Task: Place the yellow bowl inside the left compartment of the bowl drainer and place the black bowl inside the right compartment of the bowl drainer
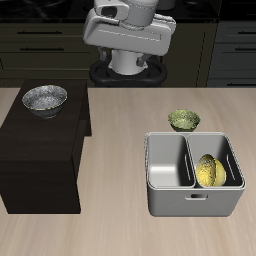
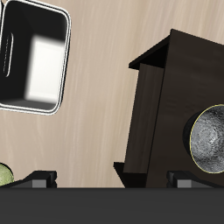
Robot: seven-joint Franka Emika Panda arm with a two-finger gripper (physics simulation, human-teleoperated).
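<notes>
The yellow bowl stands tipped on its edge inside the bowl drainer, in the well that shows at the right of the exterior view, leaning against that well's wall. The other well, beside the divider, holds nothing that I can see. The bowl drainer is a grey tub with 2 square wells and a slot handle in its near wall, and it sits in the lower right of the exterior frame, close to the table's front edge. In the wrist view 1 well of the bowl drainer shows, with a bright floor and dark walls.

The black bowl rests upright on top of a dark wooden cabinet in the upper left of the exterior frame, well apart from the bowl drainer. Its inside is silvery and speckled, with a thin yellow rim. The wrist view shows the same black bowl on the cabinet, cut off by the frame edge.

A small olive-green bowl sits upright on the table, just behind the bowl drainer. A sliver of it also shows in the wrist view.

The gripper holds nothing; only the 2 finger tips show, set well apart, so the jaws are wide. In the exterior view the arm stands at the top centre of the frame, above the table's back edge, and its finger tips show just below the hand.
</notes>
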